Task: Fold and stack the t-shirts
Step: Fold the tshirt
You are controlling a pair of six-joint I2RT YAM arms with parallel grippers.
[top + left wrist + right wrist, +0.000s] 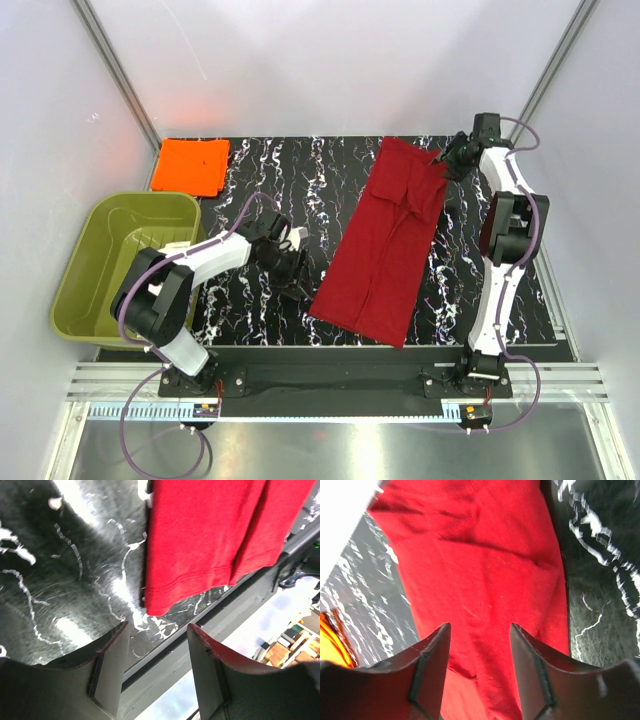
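Note:
A dark crimson t-shirt (385,240) lies folded lengthwise into a long strip, running diagonally from the back right towards the table's front edge. An orange t-shirt (190,165), folded flat, rests at the back left corner. My left gripper (291,283) hovers open just left of the red shirt's near hem (200,587), with nothing between its fingers (157,627). At the far right corner of the red shirt my right gripper (447,160) is open above the cloth (480,555), and its jaws (479,626) are apart and hold nothing.
An olive-green tub (120,265) stands at the left, half off the black marbled table (260,180). The table's front edge and rail (200,630) lie just beyond the left gripper. A sliver of the orange shirt (330,640) shows in the right wrist view.

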